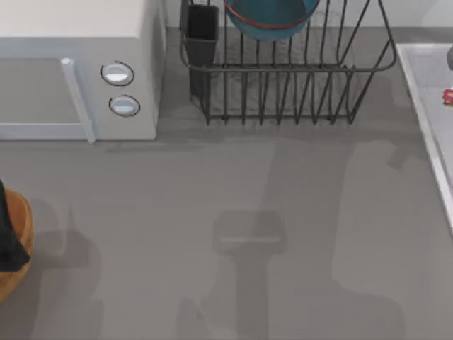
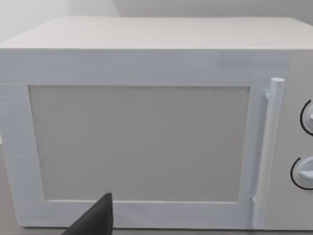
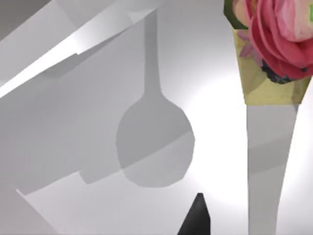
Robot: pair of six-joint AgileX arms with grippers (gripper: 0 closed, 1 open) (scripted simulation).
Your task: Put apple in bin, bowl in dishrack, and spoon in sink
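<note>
Top view: bowl (image 1: 270, 18) sits in the dishrack (image 1: 290, 78) at the back edge, blue with a reddish rim, cut off by the frame. Rack's dark cup (image 1: 202, 32) is at its left corner, next to the microwave (image 1: 78, 71) with two knobs. Bin (image 1: 15, 244) at the far left edge, orange-tan, partly covered by a dark part of the left arm (image 1: 8, 234). Sink (image 1: 428, 106) along the right edge; spoon (image 1: 448, 97) shows there as a tiny pink-red speck inside the basin, too small to tell which way it points.

Right wrist view: spoon (image 3: 269, 73) close up over the pale sink floor, pink flower end and long pale handle; long axis runs with the handle, and a spoon-shaped shadow lies beside it. One dark fingertip (image 3: 195, 218); cannot tell the claw's state.

Left wrist view: faces the microwave (image 2: 146, 137) door; one dark fingertip (image 2: 95, 220), claw state cannot tell.
</note>
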